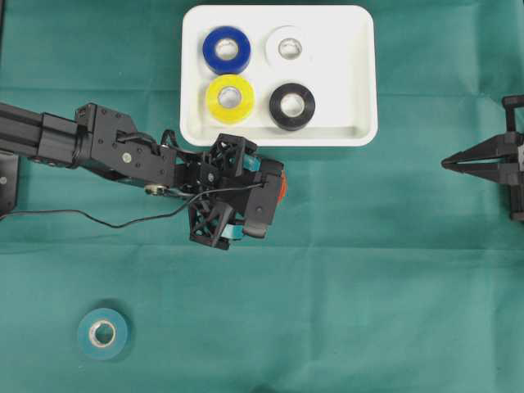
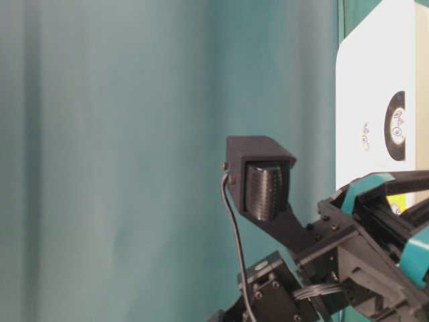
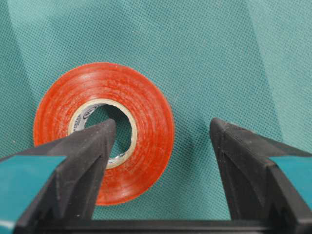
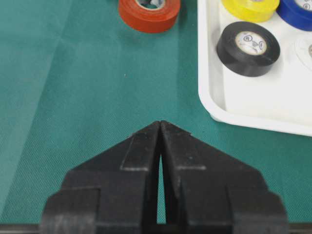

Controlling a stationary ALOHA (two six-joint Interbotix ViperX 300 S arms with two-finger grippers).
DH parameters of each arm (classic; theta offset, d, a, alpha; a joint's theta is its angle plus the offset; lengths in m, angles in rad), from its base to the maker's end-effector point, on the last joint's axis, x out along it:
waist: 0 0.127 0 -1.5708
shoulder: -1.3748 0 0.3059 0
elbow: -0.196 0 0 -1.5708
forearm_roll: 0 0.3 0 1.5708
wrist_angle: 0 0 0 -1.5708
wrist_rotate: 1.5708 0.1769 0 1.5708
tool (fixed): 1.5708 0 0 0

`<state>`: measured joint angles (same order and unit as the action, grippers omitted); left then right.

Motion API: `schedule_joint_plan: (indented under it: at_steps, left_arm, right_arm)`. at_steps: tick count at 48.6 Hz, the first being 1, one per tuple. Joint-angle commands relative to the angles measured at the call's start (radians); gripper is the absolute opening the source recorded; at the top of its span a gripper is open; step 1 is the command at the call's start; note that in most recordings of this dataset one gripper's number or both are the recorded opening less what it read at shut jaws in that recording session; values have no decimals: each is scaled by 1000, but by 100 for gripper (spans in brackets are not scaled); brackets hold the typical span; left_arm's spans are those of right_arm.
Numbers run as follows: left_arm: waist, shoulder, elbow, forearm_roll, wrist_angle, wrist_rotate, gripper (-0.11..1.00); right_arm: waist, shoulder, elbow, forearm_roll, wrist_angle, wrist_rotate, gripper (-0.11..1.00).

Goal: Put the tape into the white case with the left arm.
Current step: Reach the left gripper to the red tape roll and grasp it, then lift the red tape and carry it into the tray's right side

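Left gripper (image 3: 161, 141) fingers parted over the orange tape (image 3: 104, 131) flat on the green worktop (image 1: 368, 270), just below the white case (image 1: 360, 82) front rim; one fingertip over the core hole, the other outside on bare cloth, nothing gripped. Right gripper (image 4: 160, 127) fingers pressed together, empty, well apart from the case.

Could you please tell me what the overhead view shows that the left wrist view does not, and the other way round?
Only the overhead view shows the white case holding blue, white, yellow and black rolls, a teal roll on the cloth, and the right claw off to the side. Only the left wrist view shows the left claw standing open, one finger over the red tape's core. Both show that claw, the red tape and the green cloth.
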<state>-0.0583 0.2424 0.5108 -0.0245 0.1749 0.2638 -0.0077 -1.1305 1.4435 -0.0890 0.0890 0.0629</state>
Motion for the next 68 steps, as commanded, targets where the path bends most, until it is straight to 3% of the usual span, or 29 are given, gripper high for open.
schedule_joint_plan:
  at_steps: [1, 4, 12, 23, 49, 68]
  left_arm:
    - [2, -15, -15, -2, -3, 0, 74]
    - [2, -15, -15, -2, 3, 0, 64]
    - [2, -17, -17, -2, 34, 0, 24]
    - [-11, -67, -14, -2, 46, 0, 24]
    - [-54, -327, -21, 2, 218, 5, 24]
    - [78, -236, -89, 5, 192, 12, 24]
  right_arm:
    - [0, 6, -11, 0, -11, 0, -9]
    - [0, 6, -11, 0, -11, 2, -9]
    - [0, 6, -11, 0, -11, 2, -9]
    - [0, 6, -11, 0, -11, 0, -9]
    - [0, 6, -9, 0, -12, 2, -9]
    - [0, 6, -9, 0, -12, 2, -9]
